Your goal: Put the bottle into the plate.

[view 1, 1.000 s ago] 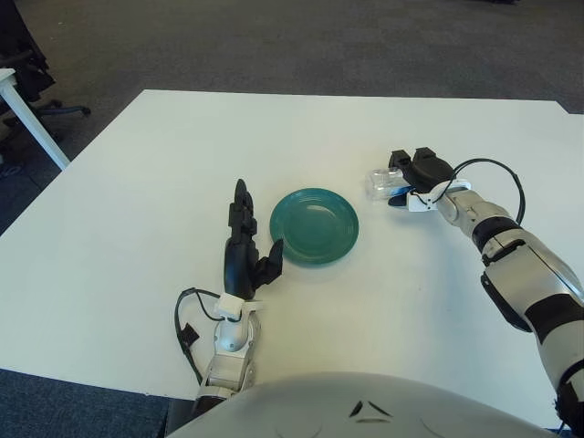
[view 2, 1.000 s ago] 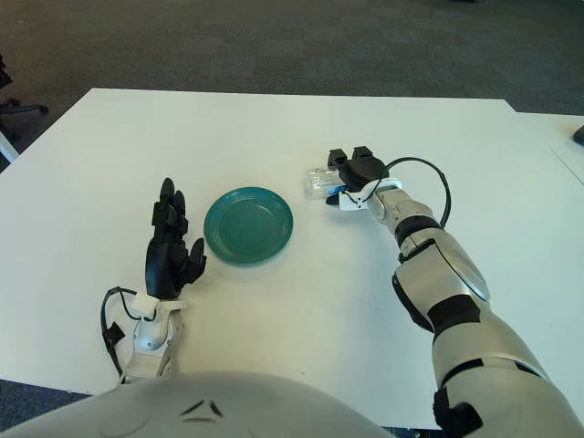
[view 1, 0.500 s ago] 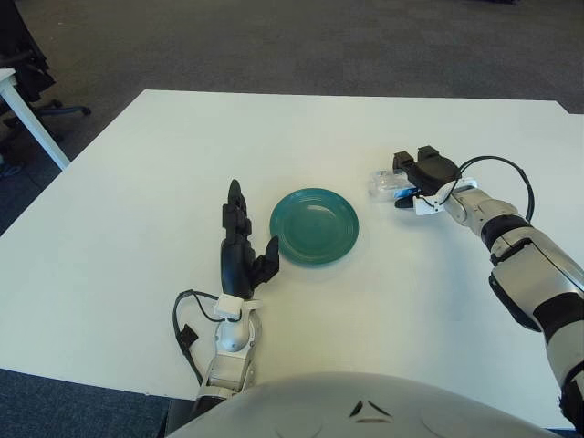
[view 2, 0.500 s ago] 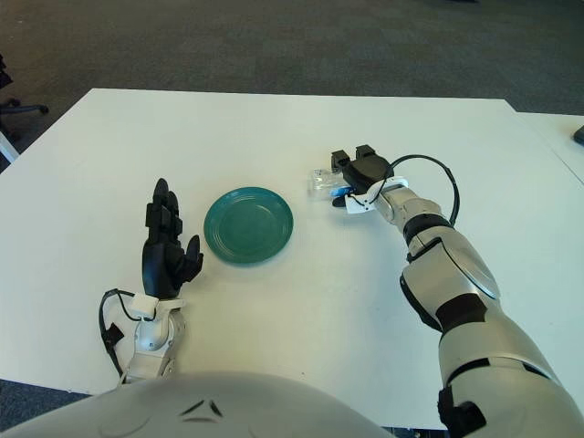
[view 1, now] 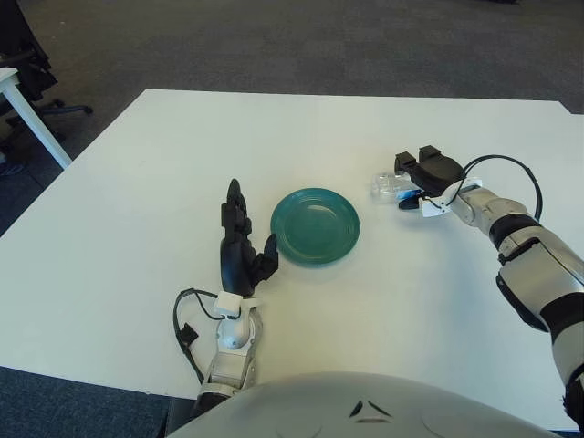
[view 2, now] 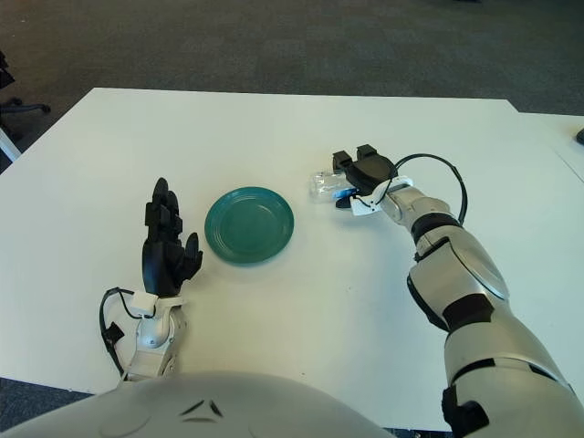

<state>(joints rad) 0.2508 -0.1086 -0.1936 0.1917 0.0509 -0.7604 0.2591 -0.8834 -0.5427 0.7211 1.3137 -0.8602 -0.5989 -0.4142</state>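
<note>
My right hand [view 1: 425, 174] has its fingers curled over the clear bottle [view 1: 390, 187], which lies on the table [view 1: 137, 182] right of the green plate [view 1: 315, 225]. If the grip is shallow, I risk the bottle slipping out during transfer. Left hand [view 1: 239, 249] idles, fingers extended, left of the plate.

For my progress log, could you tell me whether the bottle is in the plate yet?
Not yet: the bottle is in the right hand, right of the empty plate.

White table [view 1: 137, 182]; grey carpet [view 1: 274, 36]; office chair [view 1: 23, 64] far left.
</note>
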